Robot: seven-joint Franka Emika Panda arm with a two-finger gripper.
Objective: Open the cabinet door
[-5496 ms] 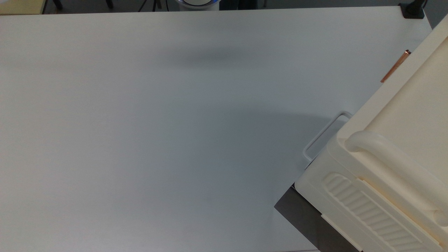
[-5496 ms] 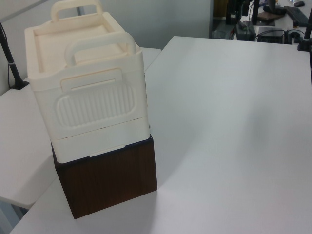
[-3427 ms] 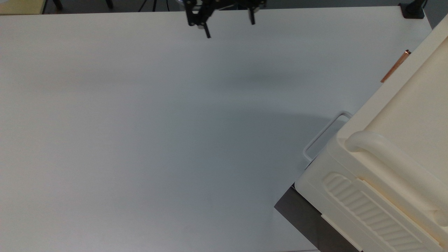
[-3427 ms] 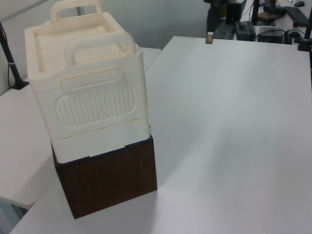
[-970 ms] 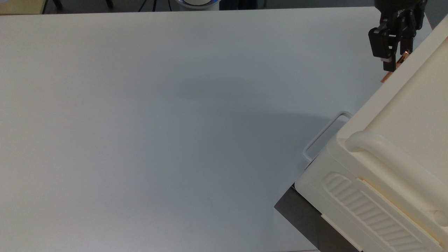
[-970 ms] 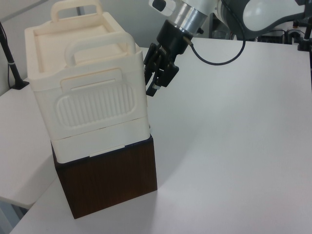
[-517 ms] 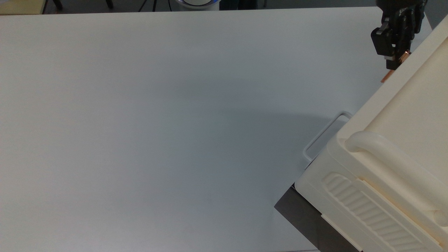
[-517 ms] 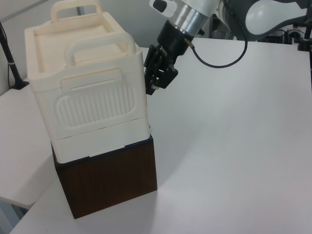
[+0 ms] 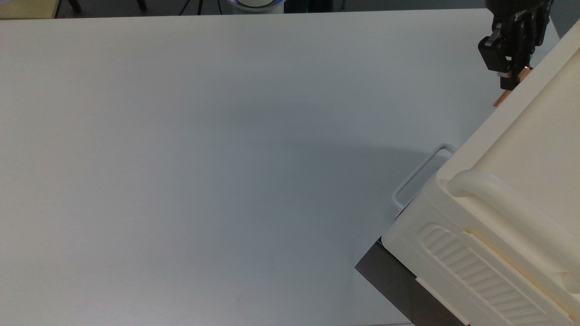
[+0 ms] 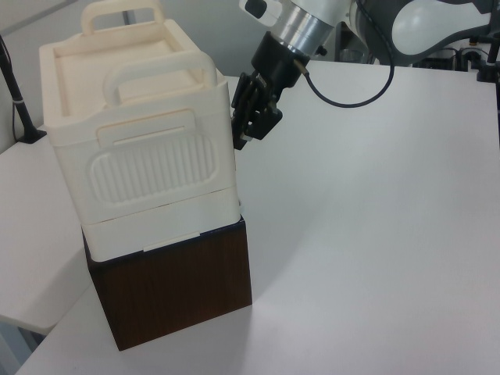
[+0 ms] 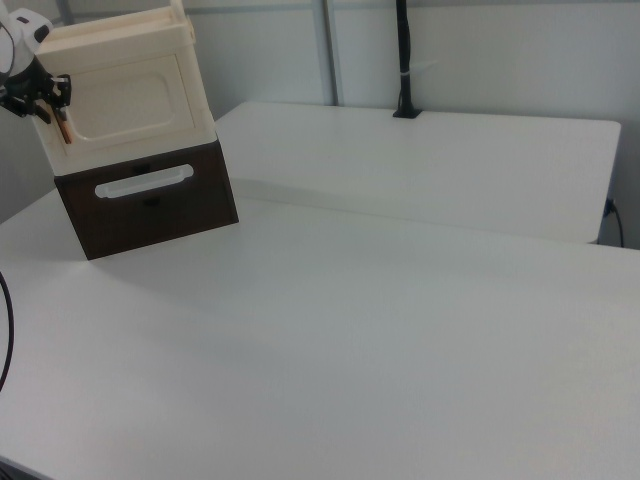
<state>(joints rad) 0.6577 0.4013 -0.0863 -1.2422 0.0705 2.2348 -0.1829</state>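
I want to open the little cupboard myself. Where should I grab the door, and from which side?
Grab the slim copper handle, the upright bar at the edge of the cabinet door on the right view's left. Come from the front, the side facing the open table, and pinch the bar across its thin width. The gripper is already at that handle. The white loop handle lower down isn't on the door.

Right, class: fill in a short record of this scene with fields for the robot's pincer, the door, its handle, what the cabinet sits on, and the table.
pincer: at the copper handle's upper end
door: looks shut, flush with the cabinet front
handle: slim copper bar at the door's edge
base: dark wood box with a white loop handle
table: white
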